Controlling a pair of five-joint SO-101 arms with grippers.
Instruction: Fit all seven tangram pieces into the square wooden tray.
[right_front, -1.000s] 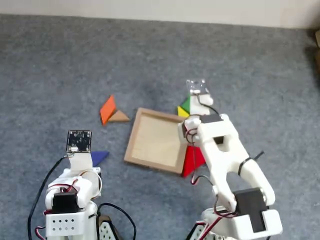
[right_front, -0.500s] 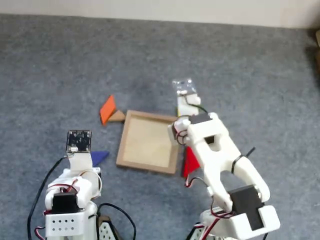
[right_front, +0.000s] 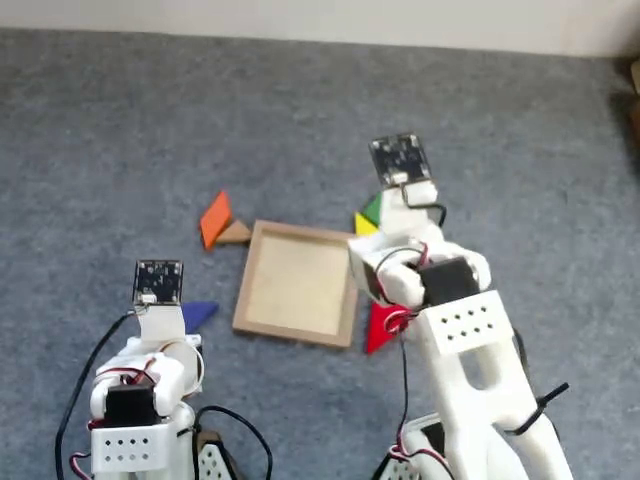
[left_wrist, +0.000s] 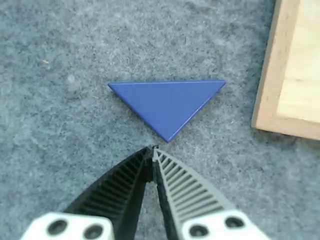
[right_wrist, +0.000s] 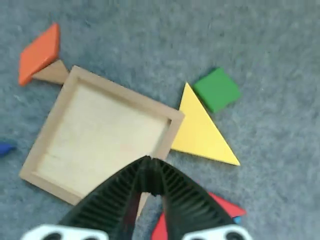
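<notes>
The square wooden tray (right_front: 246, 306) lies empty mid-table, also seen in the right wrist view as the tray (right_wrist: 125, 95). My right gripper (right_wrist: 150, 161) hangs shut and empty above its rim near the yellow triangle (right_wrist: 202, 132), the green square (right_wrist: 216, 89) and the red triangle (right_wrist: 225, 205). An orange piece (right_front: 214, 218) and a tan triangle (right_front: 238, 235) lie touching at the tray's far left corner. My left gripper (left_wrist: 152, 148) is shut and empty, its tips just short of the blue triangle (left_wrist: 167, 102), which lies left of the tray as the blue triangle (right_front: 199, 314).
Grey carpet covers the table. The right arm (right_front: 455, 310) stands over the red triangle (right_front: 383, 323) and the tray's right side. A sliver of light blue (right_wrist: 236, 219) shows beside the red piece. Open carpet lies far left and far right.
The tray slid left and turned a little as the right arm swept left. Then the right arm swung back right and rose. The left arm has not moved.
</notes>
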